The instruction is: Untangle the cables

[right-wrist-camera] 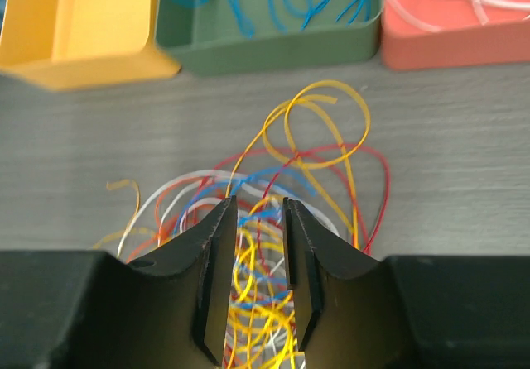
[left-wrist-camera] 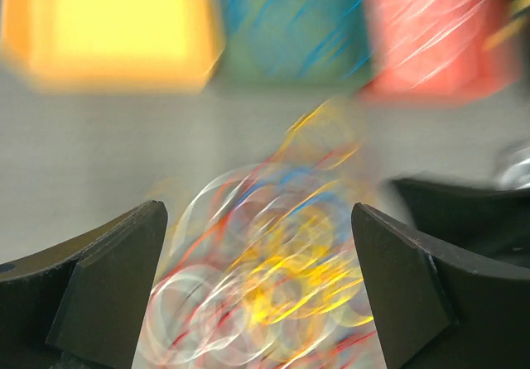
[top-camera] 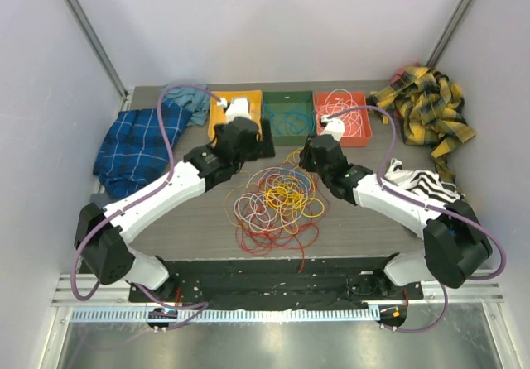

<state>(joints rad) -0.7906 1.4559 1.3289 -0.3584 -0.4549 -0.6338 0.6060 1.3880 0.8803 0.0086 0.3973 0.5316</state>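
The cables lie in a tangled pile of red, orange, yellow, white and blue loops mid-table. My left gripper is at the pile's far left edge. Its wrist view is motion-blurred and shows the left gripper wide open and empty above the cables. My right gripper is at the pile's far right edge. In its wrist view the right gripper has its jaws a narrow gap apart, well above the cables, and I see no wire pinched between them.
Three trays stand at the back: a yellow tray, a green tray with blue wires and a red tray with white wires. A blue plaid cloth lies left. A yellow plaid cloth and a striped cloth lie right.
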